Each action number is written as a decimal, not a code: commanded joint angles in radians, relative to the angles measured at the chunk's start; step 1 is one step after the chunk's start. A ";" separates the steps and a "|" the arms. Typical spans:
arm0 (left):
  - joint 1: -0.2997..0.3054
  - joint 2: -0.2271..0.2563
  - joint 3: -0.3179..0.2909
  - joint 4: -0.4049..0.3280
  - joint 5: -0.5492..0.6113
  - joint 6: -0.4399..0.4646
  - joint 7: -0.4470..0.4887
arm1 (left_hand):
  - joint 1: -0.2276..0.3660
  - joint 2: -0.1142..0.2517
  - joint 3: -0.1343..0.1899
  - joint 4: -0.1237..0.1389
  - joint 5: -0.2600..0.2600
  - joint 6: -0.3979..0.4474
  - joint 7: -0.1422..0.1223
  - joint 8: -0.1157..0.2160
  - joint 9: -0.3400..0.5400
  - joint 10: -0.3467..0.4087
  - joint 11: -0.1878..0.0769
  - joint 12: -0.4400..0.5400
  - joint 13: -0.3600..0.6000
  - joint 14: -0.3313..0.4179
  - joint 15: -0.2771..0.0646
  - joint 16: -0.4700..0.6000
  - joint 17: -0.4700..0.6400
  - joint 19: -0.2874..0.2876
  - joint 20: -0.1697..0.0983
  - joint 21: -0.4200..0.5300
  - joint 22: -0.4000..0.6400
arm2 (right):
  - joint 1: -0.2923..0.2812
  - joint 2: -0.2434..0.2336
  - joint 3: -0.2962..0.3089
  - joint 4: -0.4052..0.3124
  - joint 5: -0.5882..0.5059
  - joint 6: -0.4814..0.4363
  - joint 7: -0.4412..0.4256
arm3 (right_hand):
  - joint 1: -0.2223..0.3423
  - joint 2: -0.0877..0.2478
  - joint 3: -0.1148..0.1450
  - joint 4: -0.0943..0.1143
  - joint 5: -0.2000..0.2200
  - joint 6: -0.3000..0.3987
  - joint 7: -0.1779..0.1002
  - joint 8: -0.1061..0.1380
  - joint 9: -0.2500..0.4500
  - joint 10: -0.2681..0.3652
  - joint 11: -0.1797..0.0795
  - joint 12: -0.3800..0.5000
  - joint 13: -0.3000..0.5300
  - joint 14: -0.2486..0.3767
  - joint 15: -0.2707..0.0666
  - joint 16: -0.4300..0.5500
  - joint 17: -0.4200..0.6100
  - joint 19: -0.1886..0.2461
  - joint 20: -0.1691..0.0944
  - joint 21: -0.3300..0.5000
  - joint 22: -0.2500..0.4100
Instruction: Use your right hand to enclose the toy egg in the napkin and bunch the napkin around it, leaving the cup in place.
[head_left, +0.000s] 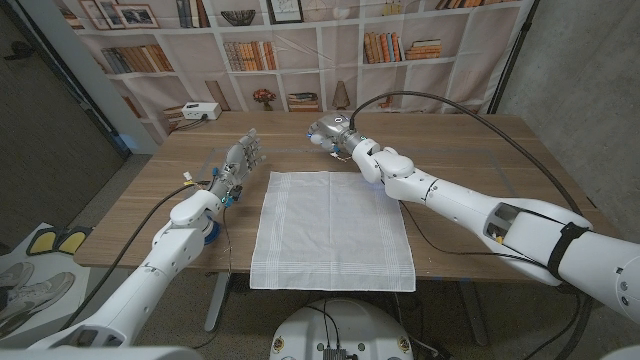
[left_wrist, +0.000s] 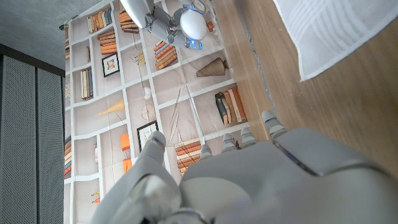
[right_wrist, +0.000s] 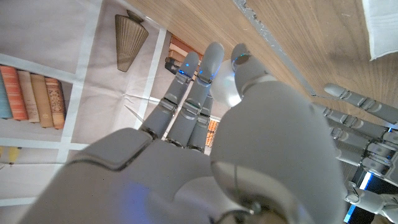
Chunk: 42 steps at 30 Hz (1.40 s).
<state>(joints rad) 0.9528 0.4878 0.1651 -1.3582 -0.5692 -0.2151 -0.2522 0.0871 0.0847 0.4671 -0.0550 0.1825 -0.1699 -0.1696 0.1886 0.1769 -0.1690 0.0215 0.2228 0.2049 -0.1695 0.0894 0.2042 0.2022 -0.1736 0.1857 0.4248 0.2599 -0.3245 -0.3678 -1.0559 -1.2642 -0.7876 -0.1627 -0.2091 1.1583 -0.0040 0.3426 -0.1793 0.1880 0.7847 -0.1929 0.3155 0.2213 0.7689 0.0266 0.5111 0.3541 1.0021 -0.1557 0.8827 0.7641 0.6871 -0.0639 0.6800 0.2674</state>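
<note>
No text, label, brand, number or sign can be read in any view. The book spines on the printed bookshelf backdrop (head_left: 250, 55), toward twelve o'clock beyond the surface (head_left: 480, 150), are too small and blurred to make out.

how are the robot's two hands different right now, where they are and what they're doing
The left hand stands beside the napkin's left edge, fingers apart and holding nothing. The right hand reaches past the napkin's far edge, and the right wrist view shows its fingers curled around something small, white and rounded; whether that is the toy egg is unclear. The left arm lies nearly straight; the right arm crosses diagonally over the table. Neither hand touches the napkin.
</note>
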 joint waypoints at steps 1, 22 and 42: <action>-0.041 0.002 0.018 0.031 0.000 -0.012 -0.045 | -0.009 0.001 -0.001 0.005 0.005 -0.034 0.003 -0.003 0.001 -0.049 0.004 0.006 0.003 -0.016 0.001 0.004 0.003 -0.081 0.006 -0.002 0.002 | -0.144 -0.107 0.097 -0.272 -0.012 -0.081 0.039 | 0.179 0.174 0.020 0.020 -0.003 0.154 0.139 0.002 0.004 0.151 -0.066 0.012 0.006 0.013 -0.075 -0.008 0.004 -0.004 -0.080 0.011 0.003; -0.079 0.008 0.032 0.077 -0.017 -0.042 -0.136 | -0.006 0.002 0.001 0.004 0.006 -0.031 0.005 -0.001 0.001 -0.041 0.003 0.009 0.003 -0.012 0.001 0.004 0.002 -0.077 0.005 -0.001 0.000 | -0.377 -0.199 0.188 -0.603 -0.093 -0.262 0.094 | 0.181 0.172 0.020 0.025 -0.005 0.157 0.143 -0.003 0.007 0.156 -0.066 0.020 0.019 0.026 -0.074 -0.012 0.023 -0.017 -0.074 0.031 0.003; -0.091 0.008 0.042 0.092 -0.021 -0.053 -0.171 | -0.006 0.000 0.001 0.004 0.006 -0.030 0.005 -0.001 0.001 -0.040 0.005 0.009 0.003 -0.011 0.001 0.004 0.001 -0.075 0.005 0.000 -0.003 | -0.536 -0.252 0.223 -0.790 -0.178 -0.342 0.150 | 0.186 0.170 0.020 0.027 -0.005 0.162 0.144 -0.008 0.010 0.158 -0.064 0.023 0.027 0.027 -0.074 -0.024 0.036 -0.029 -0.071 0.055 0.003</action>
<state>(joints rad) 0.8709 0.4976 0.2002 -1.2768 -0.5884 -0.2604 -0.4050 0.0872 0.0847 0.4672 -0.0551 0.1824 -0.1699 -0.1697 0.1885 0.1770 -0.1690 0.0215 0.2228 0.2049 -0.1695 0.0894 0.2042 0.1998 -0.1736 0.1857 0.4248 0.2552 -0.7752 -0.5880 -0.8542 -1.9527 -0.9223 -0.4664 -0.0908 1.1703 -0.0071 0.3426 -0.1793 0.1855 0.8010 -0.1873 0.3083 0.2250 0.7689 0.0266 0.5291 0.3786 1.0240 -0.1629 0.8615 0.7946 0.6638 -0.0655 0.7267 0.2671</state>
